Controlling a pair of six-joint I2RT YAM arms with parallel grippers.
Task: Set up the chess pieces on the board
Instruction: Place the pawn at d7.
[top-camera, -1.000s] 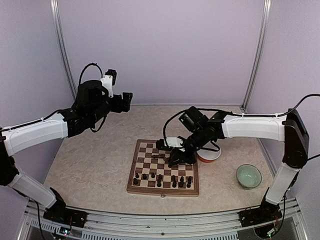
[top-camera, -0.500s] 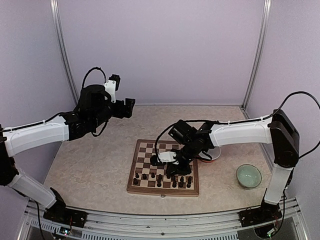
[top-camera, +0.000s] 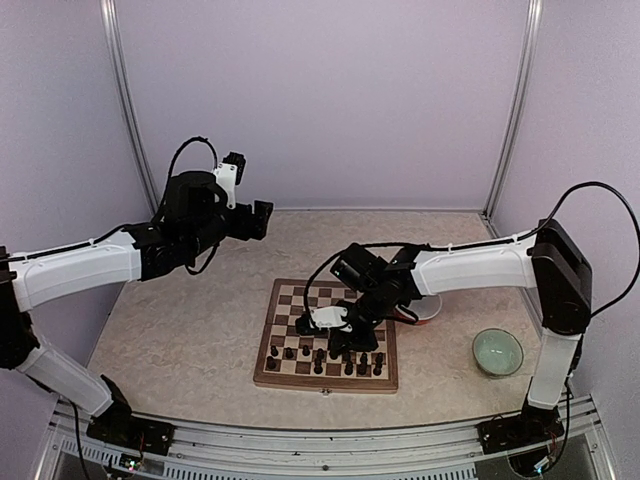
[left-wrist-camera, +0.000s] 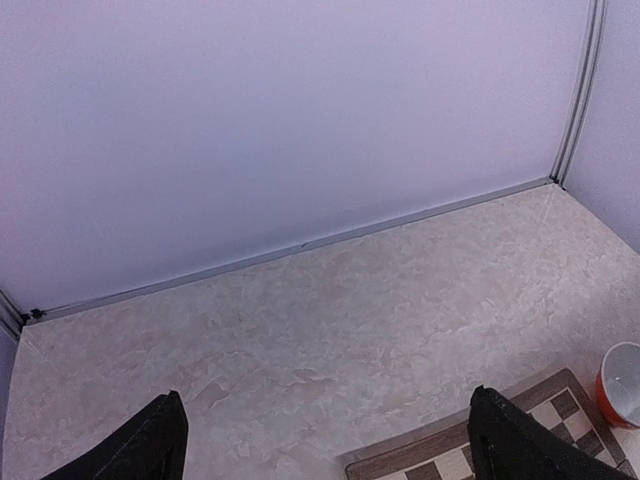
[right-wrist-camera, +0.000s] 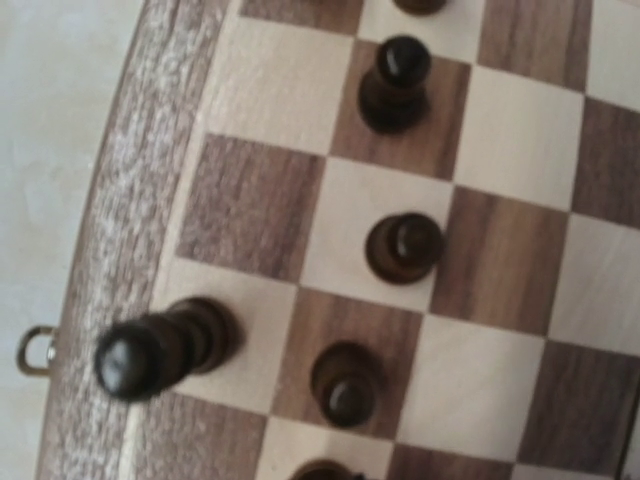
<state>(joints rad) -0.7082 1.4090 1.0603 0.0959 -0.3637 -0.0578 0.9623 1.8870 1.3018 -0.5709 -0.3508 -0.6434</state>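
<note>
Board (top-camera: 300, 330) lies flat on the surface (top-camera: 180, 320), centre-near. Chess pieces (top-camera: 289, 353) stand in its two near rows, spread left to right. Right pincer (top-camera: 338, 343) is low over the board's near-right part, just above those rows, with its jaws pressed together. Can't tell whether a piece is pinched between them. The right wrist view looks down on squares by the wooden border: four pieces are clear, each on its own square, and a small metal ring (right-wrist-camera: 35, 350) hangs off the board edge. Left pincer (top-camera: 262, 213) hangs high over the far-left surface, well apart from the board, jaws spread wide with nothing between the fingers (left-wrist-camera: 150, 445). Red bowl (top-camera: 428, 312) sits just right of the board's far-right corner, partly behind the right arm. Green bowl (top-camera: 497, 351) is further right, near.
</note>
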